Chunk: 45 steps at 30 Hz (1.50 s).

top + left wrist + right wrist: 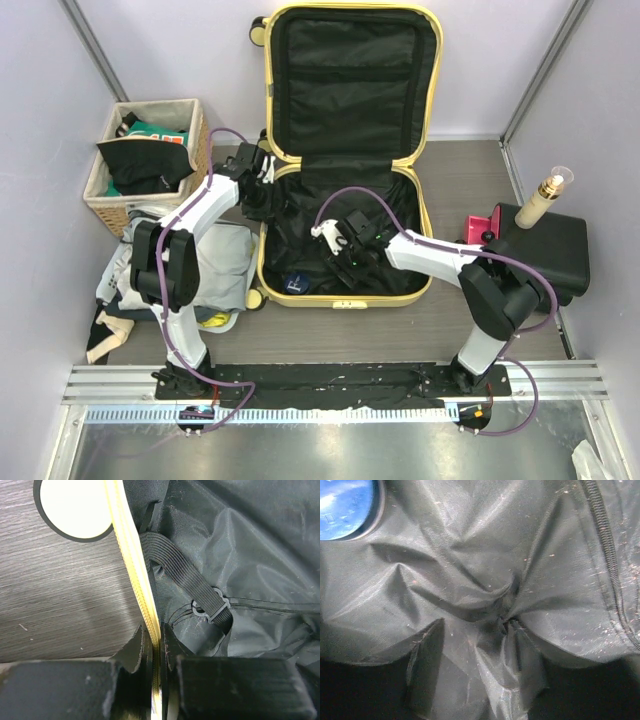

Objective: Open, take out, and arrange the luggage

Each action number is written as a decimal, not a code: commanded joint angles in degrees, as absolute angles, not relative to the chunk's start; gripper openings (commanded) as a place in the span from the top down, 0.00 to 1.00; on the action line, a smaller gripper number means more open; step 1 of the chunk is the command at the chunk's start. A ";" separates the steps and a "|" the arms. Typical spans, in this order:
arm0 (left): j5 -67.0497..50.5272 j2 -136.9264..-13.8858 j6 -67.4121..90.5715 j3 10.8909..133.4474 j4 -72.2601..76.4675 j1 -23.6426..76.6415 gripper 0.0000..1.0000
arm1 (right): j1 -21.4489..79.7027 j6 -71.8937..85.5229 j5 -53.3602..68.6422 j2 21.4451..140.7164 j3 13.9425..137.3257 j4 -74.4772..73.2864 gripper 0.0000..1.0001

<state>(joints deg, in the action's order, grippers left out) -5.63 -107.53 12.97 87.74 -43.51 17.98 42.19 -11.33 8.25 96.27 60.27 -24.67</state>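
The pale-yellow luggage (428,230) lies open, its lid leaning upright against the back wall and its black lining showing. My left gripper (262,185) is at the lower half's left edge. In the left wrist view it (159,645) is shut on the yellow zipper rim (131,555), beside a cream wheel (75,507) and an elastic strap (175,565). My right gripper (335,250) reaches down into the lower half. In the right wrist view it (472,650) stands open, pressed into the black lining (470,555), which puckers between the fingers. A blue round item (345,505) lies nearby.
A wicker basket (150,160) holding clothes stands at the left. Grey and pale garments (215,265) are heaped between it and the suitcase. At the right sits a black hard case (550,250) with a bottle (545,200) on it and a red item (478,228) beside it.
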 commanded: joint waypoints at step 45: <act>-9.32 -103.27 9.93 89.83 -39.46 19.07 1.00 | 41.57 2.72 -2.72 77.78 63.81 -21.88 0.23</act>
<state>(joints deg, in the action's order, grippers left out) -5.61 -107.53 12.99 87.92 -43.11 18.09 41.50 1.89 -2.57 81.34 64.58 -23.62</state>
